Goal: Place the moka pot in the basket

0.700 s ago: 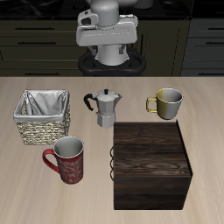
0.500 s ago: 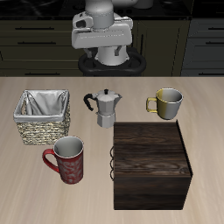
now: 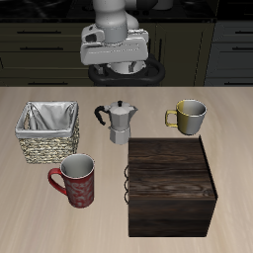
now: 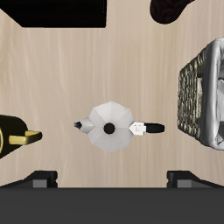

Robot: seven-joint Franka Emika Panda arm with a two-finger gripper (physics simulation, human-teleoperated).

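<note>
The moka pot (image 3: pixel 121 123) stands upright in the middle of the table, silver-grey with a black handle and lid knob. The wicker basket (image 3: pixel 47 131) with white lining sits beside it, apart from it. My gripper (image 3: pixel 118 61) hangs high above the table's back, well above the pot, open and empty. In the wrist view I look straight down on the moka pot (image 4: pixel 109 128), with the basket (image 4: pixel 203 92) at the view's edge. My fingertips (image 4: pixel 39 179) show wide apart, and the gripper (image 4: pixel 114 179) holds nothing.
A dark wooden box (image 3: pixel 170 184) stands near the front, close to the pot. A red patterned mug (image 3: pixel 76 182) sits in front of the basket. A yellowish mug (image 3: pixel 188 117) stands behind the box. Dark cabinets line the back.
The arm has lowered and shifted slightly, carrying the gripper down. Nothing on the table has moved.
</note>
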